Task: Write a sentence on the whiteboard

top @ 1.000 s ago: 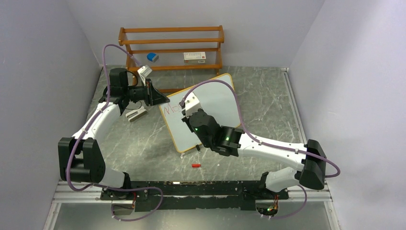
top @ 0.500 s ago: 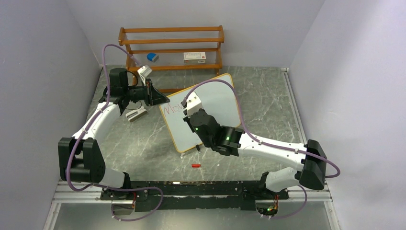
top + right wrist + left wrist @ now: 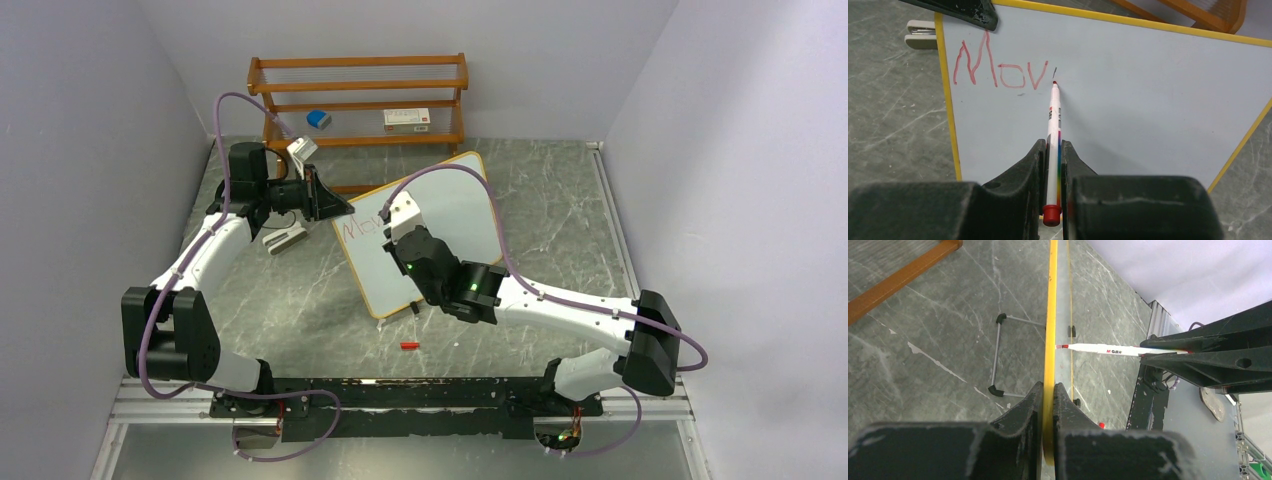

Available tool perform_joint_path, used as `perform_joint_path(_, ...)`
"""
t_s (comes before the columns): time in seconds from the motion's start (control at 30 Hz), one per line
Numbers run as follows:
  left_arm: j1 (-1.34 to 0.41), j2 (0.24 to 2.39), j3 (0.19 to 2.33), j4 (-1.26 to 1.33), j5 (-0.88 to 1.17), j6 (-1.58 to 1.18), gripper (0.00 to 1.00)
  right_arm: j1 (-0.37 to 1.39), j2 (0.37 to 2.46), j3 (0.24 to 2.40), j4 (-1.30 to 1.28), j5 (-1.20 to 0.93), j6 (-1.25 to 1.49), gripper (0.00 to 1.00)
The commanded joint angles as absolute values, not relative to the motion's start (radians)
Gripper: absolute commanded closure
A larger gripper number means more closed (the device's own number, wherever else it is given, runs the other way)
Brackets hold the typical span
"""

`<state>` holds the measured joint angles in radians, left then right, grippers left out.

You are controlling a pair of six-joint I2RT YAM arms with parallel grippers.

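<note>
The whiteboard [image 3: 462,200] stands tilted on the table, white with a thin yellow frame. My left gripper [image 3: 335,208] is shut on its upper left edge; in the left wrist view the yellow edge [image 3: 1050,340] runs between the jaws of that gripper [image 3: 1048,387]. My right gripper [image 3: 1053,145] is shut on a white marker [image 3: 1053,117] with a rainbow stripe. The marker's red tip is at the board face [image 3: 1148,90], just right of the red letters "Mov" [image 3: 998,70]. The marker [image 3: 1108,350] also shows side-on in the left wrist view.
A brown slatted shelf rack [image 3: 360,85] stands behind the board, holding a blue item [image 3: 318,119] and a white box [image 3: 406,118]. A grey stapler-like object [image 3: 284,238] lies left of the board. A small red cap [image 3: 407,345] lies on the table in front.
My right gripper has shifted slightly to the right along the board with the marker, and the red writing has grown a little. The left arm has not moved.
</note>
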<state>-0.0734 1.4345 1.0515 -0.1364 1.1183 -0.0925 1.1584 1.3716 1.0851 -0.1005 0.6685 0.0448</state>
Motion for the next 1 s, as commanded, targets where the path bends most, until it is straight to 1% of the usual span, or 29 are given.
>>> perform_joint_path(0.0,-0.063,1.434,1.051,-0.157,1.098,-0.037,0.95,1.139,1.378,1.075,-0.109,0.701,0.045,1.00)
perform_joint_path(0.67,-0.062,1.437,1.053,-0.158,1.103,-0.033,0.95,1.134,1.391,1.096,-0.046,0.716,0.013,1.00)
perform_joint_path(0.97,-0.063,1.437,1.054,-0.155,1.104,-0.037,0.95,1.134,1.402,1.106,-0.027,0.666,0.008,1.00)
